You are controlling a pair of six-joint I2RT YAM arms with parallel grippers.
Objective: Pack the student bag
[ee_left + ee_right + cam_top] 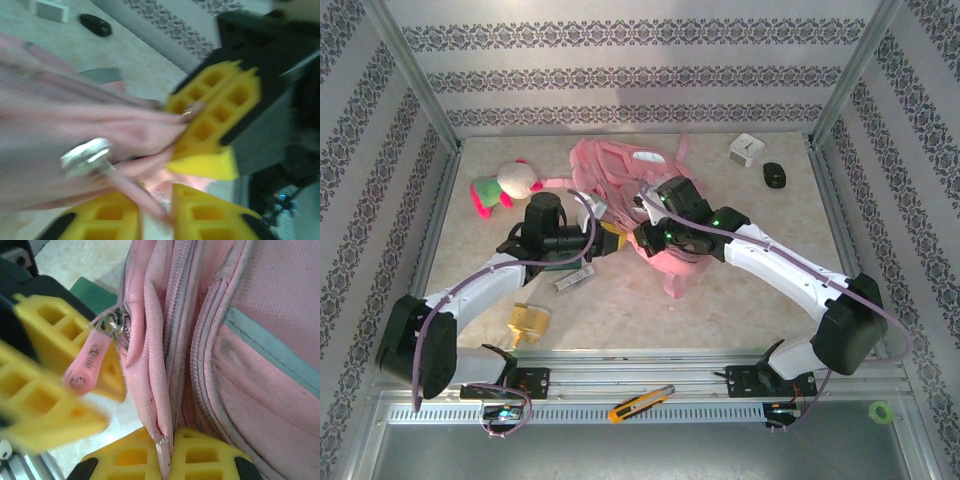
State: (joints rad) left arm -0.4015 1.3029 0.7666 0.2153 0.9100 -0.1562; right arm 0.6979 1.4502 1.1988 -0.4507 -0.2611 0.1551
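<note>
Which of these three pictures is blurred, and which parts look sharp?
Left wrist view: motion blur smears the large soft pink fabric backpack and silver metal ring. Right wrist view: pink rubber zip pull is sharp, yellow finger beside it blurred. Top external view: even light, sharp.
</note>
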